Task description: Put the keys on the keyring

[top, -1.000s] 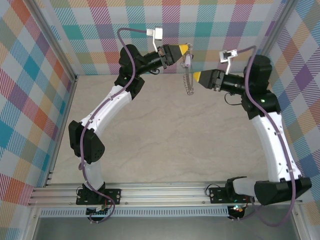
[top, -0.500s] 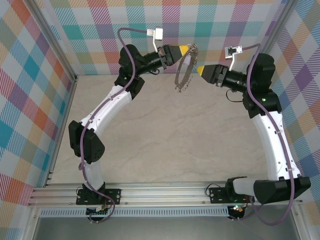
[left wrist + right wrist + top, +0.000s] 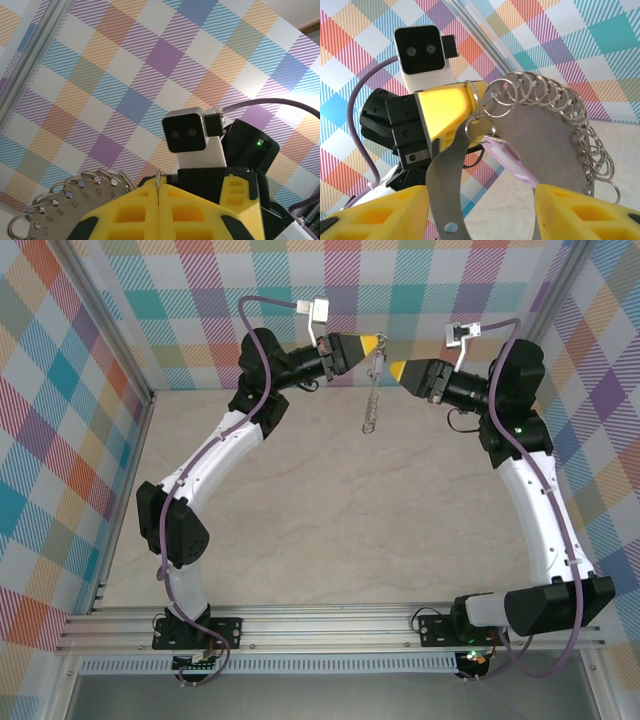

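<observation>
Keyring (image 3: 372,400), a grey metal disc edged with small wire rings, hangs edge-on below left claw (image 3: 368,341). Right claw (image 3: 397,369) sits just beside it.

Left wrist: left claw (image 3: 158,197) clamped shut on a small wire ring.

Right wrist: right claw (image 3: 480,210) spread, empty. Tiny lilac-headed silver key (image 3: 507,162) hangs from one ring just under left claw (image 3: 455,112). Threading looks done. Next: right claw closes on the key.

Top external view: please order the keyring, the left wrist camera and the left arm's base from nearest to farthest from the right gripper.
1. Keyring, hanging from the left gripper, just left of the right gripper.
2. Left wrist camera, farther left, toward the back wall.
3. Left arm's base, at the bottom left of the view.
</observation>
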Controlling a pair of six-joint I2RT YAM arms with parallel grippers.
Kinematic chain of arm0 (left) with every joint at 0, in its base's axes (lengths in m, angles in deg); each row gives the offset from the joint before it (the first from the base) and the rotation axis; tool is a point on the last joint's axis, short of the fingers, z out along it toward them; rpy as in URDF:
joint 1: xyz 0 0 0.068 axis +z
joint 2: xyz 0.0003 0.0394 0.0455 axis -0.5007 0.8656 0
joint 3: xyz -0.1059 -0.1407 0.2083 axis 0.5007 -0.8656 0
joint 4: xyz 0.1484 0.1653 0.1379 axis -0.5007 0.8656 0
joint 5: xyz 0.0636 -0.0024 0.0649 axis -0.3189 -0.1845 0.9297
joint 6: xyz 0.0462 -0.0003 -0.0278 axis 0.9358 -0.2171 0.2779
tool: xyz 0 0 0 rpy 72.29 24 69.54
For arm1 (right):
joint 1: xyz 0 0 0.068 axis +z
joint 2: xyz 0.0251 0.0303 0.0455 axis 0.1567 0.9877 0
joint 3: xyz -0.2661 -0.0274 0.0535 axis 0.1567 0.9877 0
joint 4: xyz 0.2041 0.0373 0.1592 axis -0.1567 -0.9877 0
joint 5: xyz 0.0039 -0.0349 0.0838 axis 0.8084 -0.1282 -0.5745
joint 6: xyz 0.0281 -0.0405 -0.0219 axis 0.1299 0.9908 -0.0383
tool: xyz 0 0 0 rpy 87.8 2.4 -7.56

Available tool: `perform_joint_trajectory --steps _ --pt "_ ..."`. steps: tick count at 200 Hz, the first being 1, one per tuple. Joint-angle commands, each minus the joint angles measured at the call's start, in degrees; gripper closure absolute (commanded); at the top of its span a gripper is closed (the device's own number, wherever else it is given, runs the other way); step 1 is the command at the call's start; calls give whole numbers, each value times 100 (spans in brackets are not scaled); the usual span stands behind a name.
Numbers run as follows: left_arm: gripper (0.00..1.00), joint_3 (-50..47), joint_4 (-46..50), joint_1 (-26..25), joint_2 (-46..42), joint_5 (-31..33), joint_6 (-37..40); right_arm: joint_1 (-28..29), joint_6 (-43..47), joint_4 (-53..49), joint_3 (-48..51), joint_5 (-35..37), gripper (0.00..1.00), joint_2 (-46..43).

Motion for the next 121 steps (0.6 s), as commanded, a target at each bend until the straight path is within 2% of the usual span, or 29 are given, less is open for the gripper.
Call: perform_joint_trajectory --steps 1,121 --pt "100 76 -149 -44 -337 -118 100 47 -60 333 -11 -132 42 72" --pt "100 328 -108 -73 -221 -168 57 309 186 334 -311 -44 42 459"
